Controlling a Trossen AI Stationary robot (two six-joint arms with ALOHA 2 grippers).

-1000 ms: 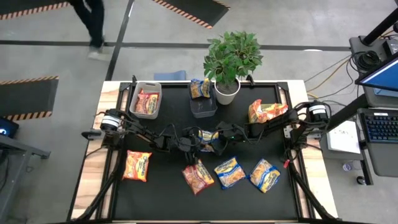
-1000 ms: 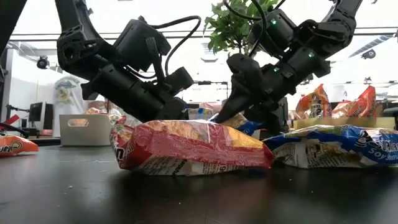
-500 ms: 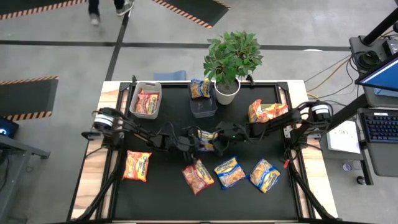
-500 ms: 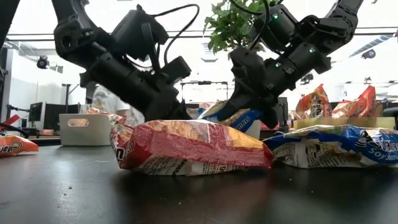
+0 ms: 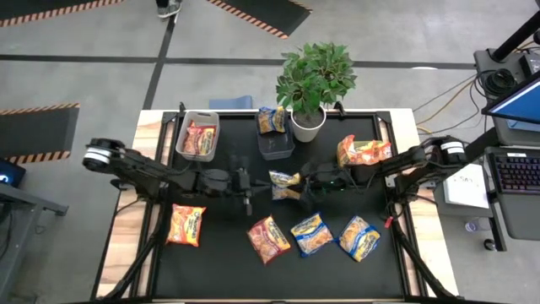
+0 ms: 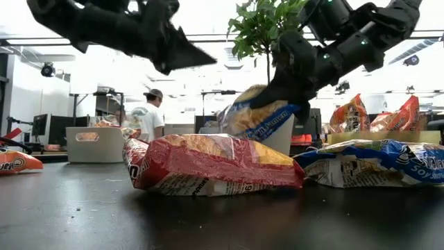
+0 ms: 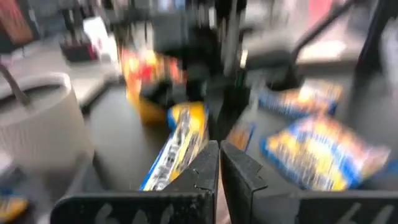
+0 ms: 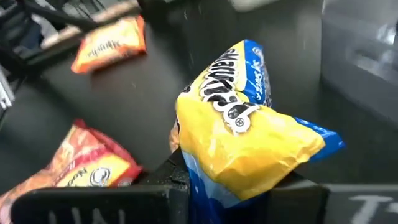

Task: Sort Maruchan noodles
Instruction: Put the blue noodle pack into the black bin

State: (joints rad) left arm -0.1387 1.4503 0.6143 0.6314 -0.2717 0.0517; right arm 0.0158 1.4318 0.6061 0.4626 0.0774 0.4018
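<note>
While the left hand (image 5: pixel 245 182) hangs closed and empty, the right hand (image 5: pixel 297 183) grips a blue-and-yellow Maruchan packet (image 8: pixel 249 130).

overhead, table-level, two wrist views, one blurry

Blue-and-yellow packet (image 5: pixel 283 185) with dark lettering in the black right tool (image 5: pixel 301 186). Beside that tool, a red-orange packet (image 5: pixel 268 238) and two blue-and-yellow packets (image 5: pixel 311 234) (image 5: pixel 359 237). Black left tool (image 5: pixel 245 184); orange-yellow packet (image 5: pixel 186 225) near it. Black tabletop (image 5: pixel 219 270) with pale wood edges. Grey bin (image 5: pixel 197 134) with red-orange packet inside. Dark bin (image 5: pixel 275 143) with blue-and-yellow packet. Green plant (image 5: pixel 315 74) in white pot (image 5: pixel 307 124). Orange-and-black striped mats (image 5: pixel 261 14) on grey floor.
</note>
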